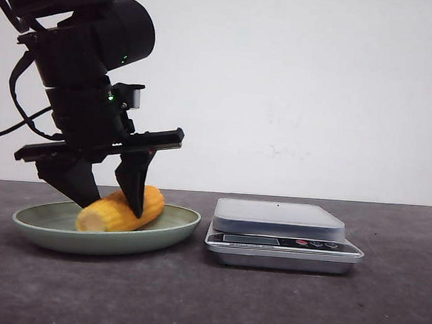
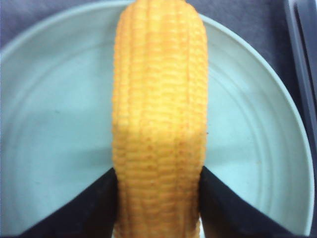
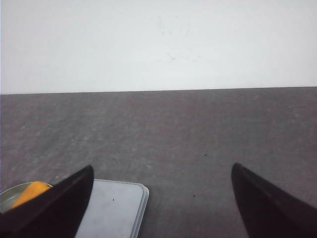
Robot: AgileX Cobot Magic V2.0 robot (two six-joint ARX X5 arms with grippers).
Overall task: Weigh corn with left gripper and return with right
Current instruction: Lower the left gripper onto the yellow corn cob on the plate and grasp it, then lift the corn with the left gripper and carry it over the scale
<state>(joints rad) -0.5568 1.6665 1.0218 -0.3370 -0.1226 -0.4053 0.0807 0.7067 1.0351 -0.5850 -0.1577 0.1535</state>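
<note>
The yellow-orange corn (image 1: 120, 209) lies on its side in a pale green plate (image 1: 176, 229) at the left of the table. My left gripper (image 1: 115, 203) reaches down over it, one black finger on each side of the cob. In the left wrist view the corn (image 2: 158, 124) runs lengthwise between the fingers (image 2: 99, 203), and both are at its flanks, as the left gripper (image 2: 158, 171) is closing on it. The corn still rests on the plate (image 2: 49, 99). My right gripper (image 3: 161, 166) shows only in its own wrist view, open and empty above the table.
A silver kitchen scale (image 1: 279, 218) with a flat pan stands just right of the plate. The right wrist view shows a corner of the scale (image 3: 114, 208) and a bit of the corn (image 3: 29, 192). Dark grey tabletop lies beyond, with a white wall behind.
</note>
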